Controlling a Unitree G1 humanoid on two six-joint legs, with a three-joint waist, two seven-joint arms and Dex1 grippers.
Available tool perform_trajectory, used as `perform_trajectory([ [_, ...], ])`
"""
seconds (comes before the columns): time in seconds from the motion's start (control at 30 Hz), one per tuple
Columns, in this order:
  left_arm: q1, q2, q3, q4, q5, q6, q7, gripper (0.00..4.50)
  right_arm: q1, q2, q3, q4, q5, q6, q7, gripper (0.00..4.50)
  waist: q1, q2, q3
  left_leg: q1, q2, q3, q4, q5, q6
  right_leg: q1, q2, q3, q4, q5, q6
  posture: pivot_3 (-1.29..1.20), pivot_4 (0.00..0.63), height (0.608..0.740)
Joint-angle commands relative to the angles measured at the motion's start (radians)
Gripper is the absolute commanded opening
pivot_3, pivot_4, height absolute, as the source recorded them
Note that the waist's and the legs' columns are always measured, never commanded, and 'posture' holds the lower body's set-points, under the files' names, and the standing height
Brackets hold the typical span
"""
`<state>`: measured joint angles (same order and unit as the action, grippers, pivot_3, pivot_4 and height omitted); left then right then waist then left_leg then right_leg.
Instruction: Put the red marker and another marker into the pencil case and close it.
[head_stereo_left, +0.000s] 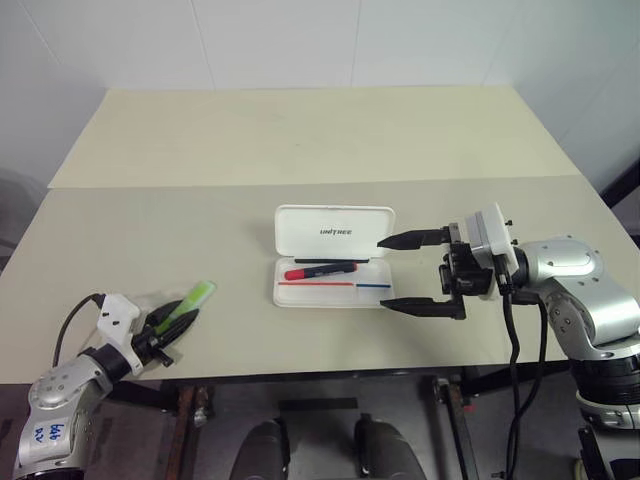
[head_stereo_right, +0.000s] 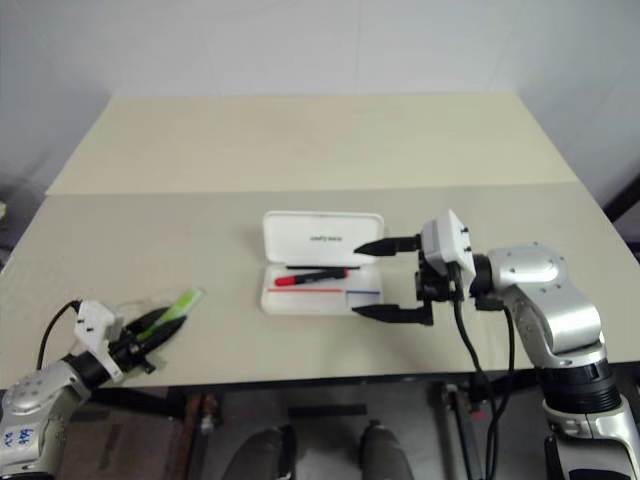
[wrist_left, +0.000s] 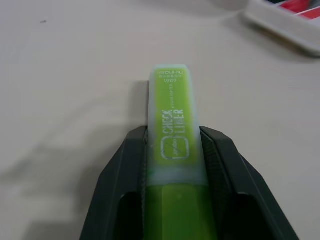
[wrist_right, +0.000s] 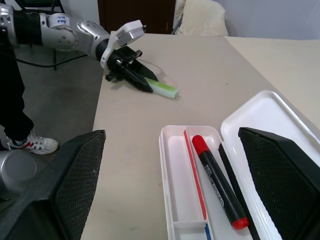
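The white pencil case (head_stereo_left: 283, 222) lies open at the table's middle, lid tipped back. The red marker (head_stereo_left: 322, 270), red-capped with a dark barrel, rests inside its tray (wrist_right: 167, 150). My right gripper (head_stereo_left: 382, 273) hovers open just right of the case, one finger near the lid and one near the tray's front corner. The other marker, a lime-green highlighter (head_stereo_left: 197, 296), is held up at the near left. My left gripper (head_stereo_left: 175, 322) is shut on its body; in the left wrist view both fingers (wrist_left: 125, 170) press its sides, with the capped end (wrist_left: 172, 100) sticking out past them.
The table (head_stereo_left: 300, 140) is two beige tops joined by a seam behind the case; its front edge runs just below both grippers. In the right wrist view a person's dark trouser leg and sneaker (wrist_right: 30, 142) stand on the floor beside the table's left end.
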<state>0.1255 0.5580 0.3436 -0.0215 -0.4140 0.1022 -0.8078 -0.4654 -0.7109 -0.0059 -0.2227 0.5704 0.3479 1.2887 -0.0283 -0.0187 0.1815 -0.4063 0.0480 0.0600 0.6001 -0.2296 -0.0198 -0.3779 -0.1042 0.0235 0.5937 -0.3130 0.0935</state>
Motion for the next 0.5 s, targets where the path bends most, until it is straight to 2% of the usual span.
perform_trajectory([
  [0.03, 0.003, 0.007, 0.028, -0.117, -0.101, -0.007, -0.062, 1.13, -0.01, 0.008, -0.006, -0.01, 0.0, -0.023, -0.01, 4.5, -0.001, -0.001, 0.0, 0.0, 0.001, 0.001, -0.001, 0.0, 0.0, -0.001, -0.001, -0.003, 0.0, 0.001, 0.002, 0.0, 0.15, 0.74],
  [0.1, 0.007, 0.014, 0.035, -0.168, -0.152, 0.007, -0.092, 1.13, -0.01, 0.013, -0.003, -0.004, -0.006, -0.029, -0.012, 4.5, 0.0, -0.001, 0.0, 0.0, 0.001, 0.003, -0.002, -0.002, 0.0, -0.001, -0.007, -0.018, 0.0, 0.004, 0.007, 0.0, 0.15, 0.74],
  [0.2, -0.019, 0.076, 0.032, -0.248, -0.157, 0.062, -0.091, 1.13, 0.0, 0.031, 0.004, 0.007, -0.022, -0.047, -0.024, 4.5, -0.001, -0.001, 0.0, 0.0, 0.002, 0.006, -0.002, -0.003, 0.003, -0.003, -0.009, -0.028, 0.001, 0.006, 0.011, 0.0, 0.15, 0.74],
  [0.37, -0.097, 0.143, -0.003, -0.254, -0.144, 0.115, -0.099, 1.13, 0.017, 0.05, 0.008, 0.002, -0.036, -0.06, -0.046, 4.5, 0.001, -0.001, 0.0, 0.0, 0.001, 0.009, -0.001, -0.003, 0.003, -0.004, -0.008, -0.047, 0.002, 0.006, 0.011, 0.0, 0.15, 0.74],
  [0.5, -0.258, 0.18, -0.132, -0.205, -0.072, 0.109, -0.157, 1.13, 0.048, 0.04, -0.011, -0.015, -0.039, -0.058, -0.069, 4.5, 0.009, -0.002, 0.0, -0.002, 0.001, 0.016, 0.005, -0.003, 0.003, -0.005, -0.008, -0.053, 0.006, 0.006, 0.012, 0.0, 0.15, 0.74],
])
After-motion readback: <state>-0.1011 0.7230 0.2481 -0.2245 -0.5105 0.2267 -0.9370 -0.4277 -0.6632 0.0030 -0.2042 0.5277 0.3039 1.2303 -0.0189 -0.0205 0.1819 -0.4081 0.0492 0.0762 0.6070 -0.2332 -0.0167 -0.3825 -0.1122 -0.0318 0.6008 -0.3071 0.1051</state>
